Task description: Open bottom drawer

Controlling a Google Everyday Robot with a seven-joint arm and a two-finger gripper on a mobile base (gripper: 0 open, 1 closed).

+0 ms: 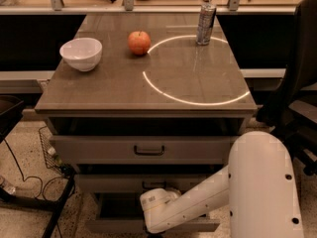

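Observation:
The bottom drawer (pixel 198 225) is the lowest, shallow grey-beige front of the cabinet. It stands out a little from the cabinet, with a dark gap (pixel 119 207) behind its front. Its handle is hidden behind my white wrist (pixel 156 207), which hangs right in front of the drawer's centre. My gripper is hidden behind and below that wrist, at the drawer front near the bottom edge of the camera view. The middle drawer (pixel 109 183) and the top drawer (pixel 99 150) are above it.
On the cabinet top (pixel 114 88) stand a white bowl (pixel 80 53), a red apple (pixel 139 42) and a can (pixel 205 25). My arm's white body (pixel 262 187) fills the lower right. Cables and a dark stand (pixel 34 197) lie on the floor at left. A dark chair (pixel 297 98) is at right.

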